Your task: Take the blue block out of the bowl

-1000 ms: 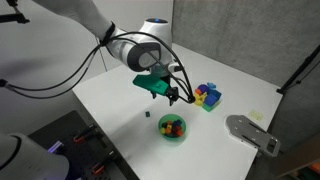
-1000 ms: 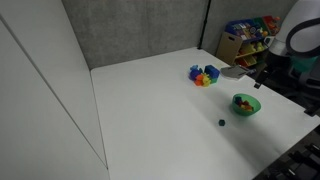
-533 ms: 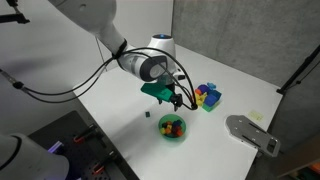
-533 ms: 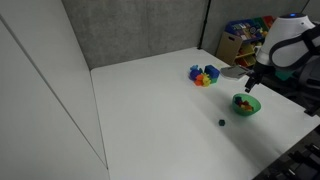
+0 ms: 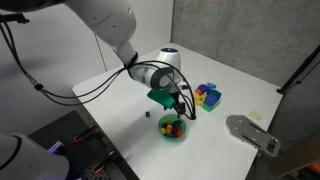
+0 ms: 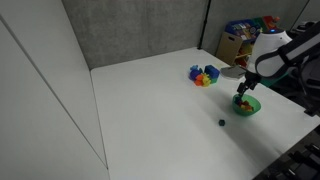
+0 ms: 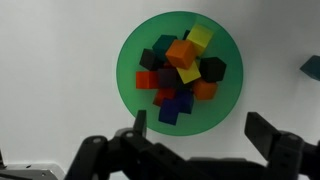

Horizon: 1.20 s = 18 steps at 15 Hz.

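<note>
The green bowl (image 7: 178, 72) lies right under me in the wrist view, filled with several small blocks: orange, yellow, red, black and dark green. The blue block (image 7: 176, 107) is dark blue and sits at the near side of the pile. My gripper (image 7: 200, 128) is open, its two fingers spread at the bowl's near rim, one finger tip (image 7: 140, 124) over the rim. In both exterior views the gripper (image 5: 178, 104) (image 6: 243, 92) hangs just above the bowl (image 5: 172, 128) (image 6: 246, 105).
A pile of coloured blocks (image 5: 207, 96) (image 6: 204, 75) stands behind the bowl. A small dark block (image 5: 146, 114) (image 6: 222, 123) lies loose on the white table. A grey device (image 5: 251, 133) sits at the table edge. Toy shelves (image 6: 245, 35) stand beyond.
The arm has moved toward the bowl and come down, so the gripper now hangs directly over it. The blocks have not moved.
</note>
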Available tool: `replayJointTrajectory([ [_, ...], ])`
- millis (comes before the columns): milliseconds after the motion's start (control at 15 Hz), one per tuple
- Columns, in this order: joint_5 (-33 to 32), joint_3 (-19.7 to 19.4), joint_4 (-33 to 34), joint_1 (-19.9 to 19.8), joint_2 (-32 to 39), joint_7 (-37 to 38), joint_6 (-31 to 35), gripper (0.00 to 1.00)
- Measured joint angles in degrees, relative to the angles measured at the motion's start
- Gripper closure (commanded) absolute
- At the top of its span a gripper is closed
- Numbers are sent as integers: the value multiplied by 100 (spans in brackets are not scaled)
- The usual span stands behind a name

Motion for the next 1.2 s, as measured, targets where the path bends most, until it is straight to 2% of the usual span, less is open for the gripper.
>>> replayJointTrajectory([
  [333, 282, 55, 519, -129, 682, 9, 0, 0],
  [600, 660, 252, 893, -372, 1072, -4, 0, 0],
  [1200, 1014, 373, 1453, -710, 1462, -9, 0, 0],
])
